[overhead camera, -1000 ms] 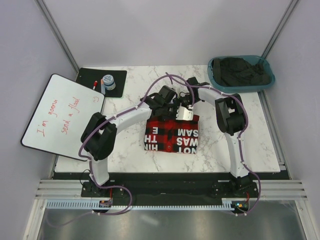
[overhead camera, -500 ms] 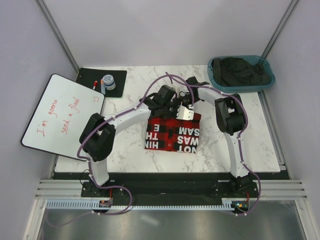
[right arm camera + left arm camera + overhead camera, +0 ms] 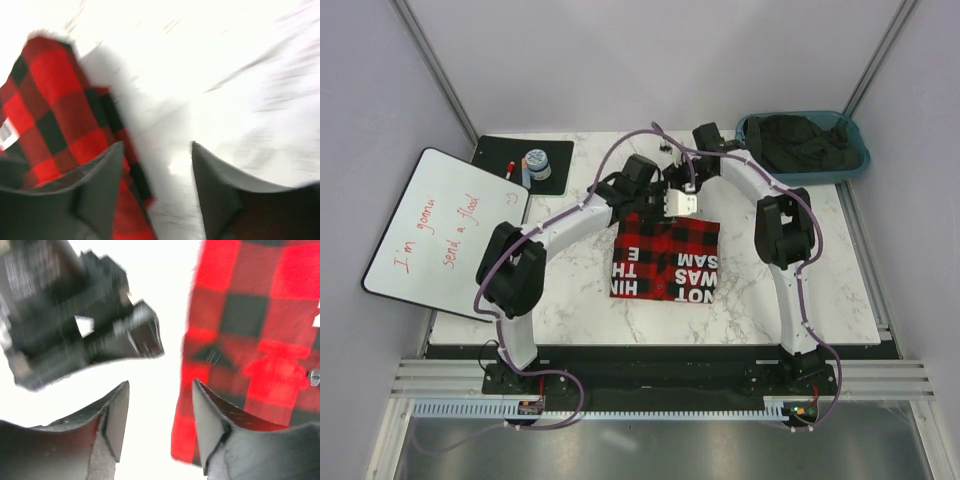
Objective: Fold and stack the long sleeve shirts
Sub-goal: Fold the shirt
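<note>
Item: 1 red-and-black check shirt (image 3: 665, 260), folded to a compact rectangle, white lettering on black bands facing up, lying flat at the middle of the table (image 3: 800, 290). Left gripper (image 3: 160, 390) and right gripper (image 3: 157, 150): both parted, empty, poised by its far edge. Step, by my reckoning: fold finished, shirt set down. The next move likely calls for more work on the same shirt at its far edge.

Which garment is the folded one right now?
The red-and-black check shirt, a flat rectangle with white lettering at mid-table. The dark clothing lies bunched in the blue bin at the far right corner.
</note>
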Available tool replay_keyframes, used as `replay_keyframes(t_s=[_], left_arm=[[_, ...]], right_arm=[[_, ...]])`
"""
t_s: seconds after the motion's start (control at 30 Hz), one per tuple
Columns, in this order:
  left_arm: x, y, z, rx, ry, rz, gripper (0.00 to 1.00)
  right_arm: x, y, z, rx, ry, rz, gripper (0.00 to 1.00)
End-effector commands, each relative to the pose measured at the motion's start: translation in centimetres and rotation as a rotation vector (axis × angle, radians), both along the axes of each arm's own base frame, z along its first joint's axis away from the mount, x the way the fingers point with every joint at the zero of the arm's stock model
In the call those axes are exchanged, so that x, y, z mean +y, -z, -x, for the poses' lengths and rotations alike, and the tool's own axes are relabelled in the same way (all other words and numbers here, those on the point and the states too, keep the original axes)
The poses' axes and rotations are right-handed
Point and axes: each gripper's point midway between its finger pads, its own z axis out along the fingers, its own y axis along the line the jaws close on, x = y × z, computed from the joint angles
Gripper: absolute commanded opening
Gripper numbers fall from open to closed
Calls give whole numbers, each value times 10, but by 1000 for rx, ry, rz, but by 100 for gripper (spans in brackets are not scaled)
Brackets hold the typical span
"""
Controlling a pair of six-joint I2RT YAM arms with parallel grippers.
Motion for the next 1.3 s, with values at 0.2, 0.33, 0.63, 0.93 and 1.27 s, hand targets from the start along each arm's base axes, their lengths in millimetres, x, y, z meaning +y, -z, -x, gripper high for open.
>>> replay_keyframes(t_s=[0.2,0.33,0.63,0.93,1.27], left_arm=[[57,-76,31,658,-377,475,69],[42,-73,61,1026,-368,617,64],[39,10,21,1345,-573,752,62],[95,113,20,1467,-971,647,54],[139,22,105,1402,-829,855,65]], right_arm=[[-83,-147,-18,-264,247,-31,67],[-58,-126,69,57,252,-243,55],[-39,-18,72,240,289,-277,50],[-35,53,0,169,285,-96,49],[61,-17,47,-4,-95,-68,55]])
